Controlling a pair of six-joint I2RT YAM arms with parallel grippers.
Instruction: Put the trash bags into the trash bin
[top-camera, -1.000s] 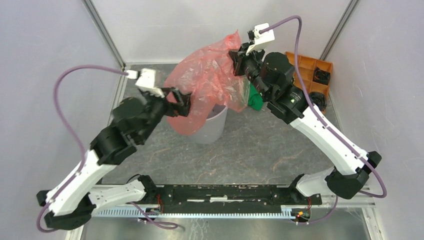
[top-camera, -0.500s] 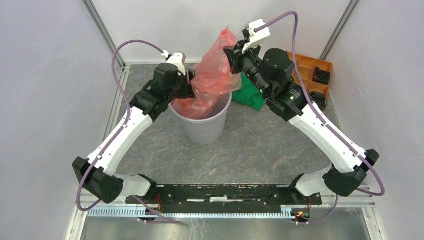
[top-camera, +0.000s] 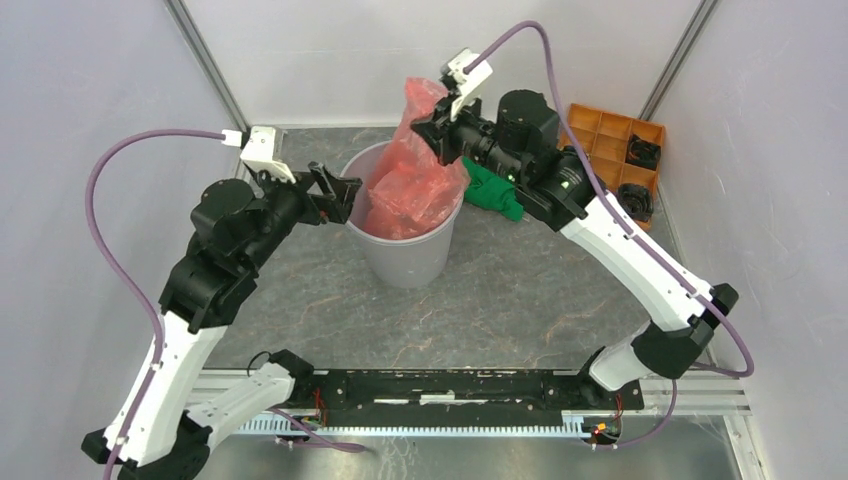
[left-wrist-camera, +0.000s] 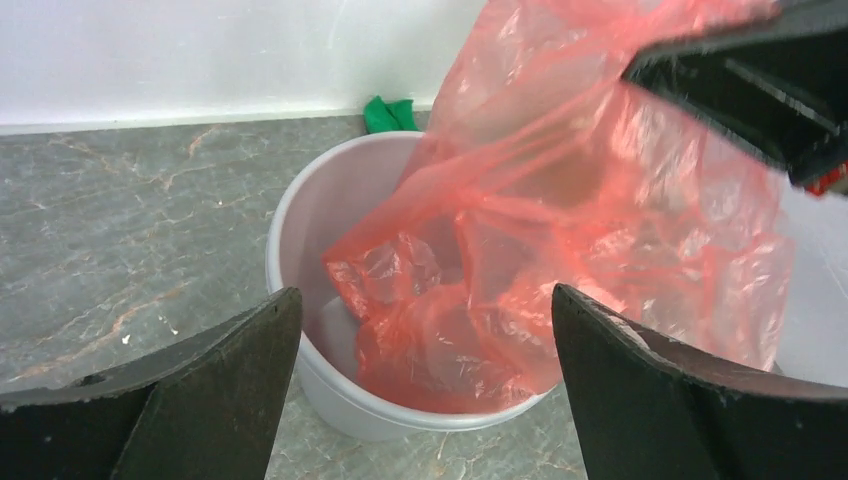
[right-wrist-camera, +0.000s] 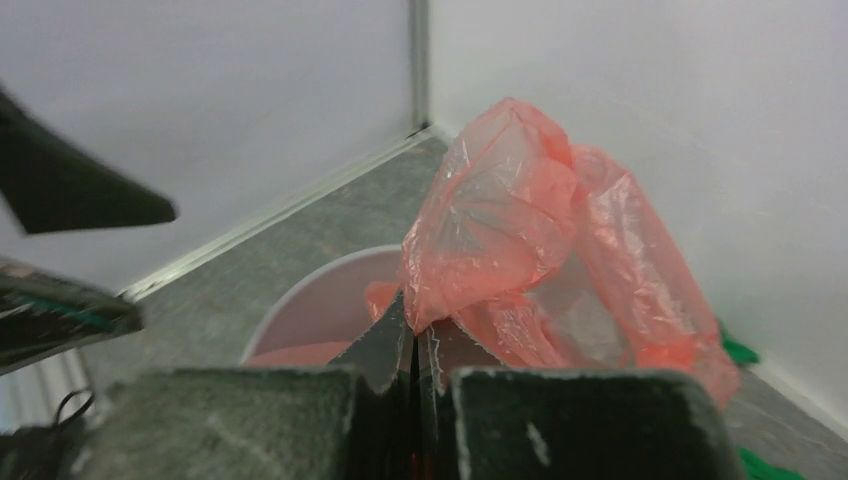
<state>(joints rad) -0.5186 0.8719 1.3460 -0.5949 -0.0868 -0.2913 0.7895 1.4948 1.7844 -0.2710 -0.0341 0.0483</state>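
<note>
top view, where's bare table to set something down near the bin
The widest bare table lies between the trash bin and the arm bases. A smaller patch sits right of the bin, short of the orange tray. Crowded: the bin's far side, with the green cloth, the trash bag and the right gripper; the open left gripper guards its left rim.

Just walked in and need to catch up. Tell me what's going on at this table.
Two robot arms are putting a red-orange trash bag into a grey trash bin. The right claw is shut on the bag's top, holding it up over the bin. The bag's lower part sits inside the bin and its upper part stands above the rim. The left claw is open beside the bin's left rim, holding nothing. A green cloth lies on the table next to the bin.
</note>
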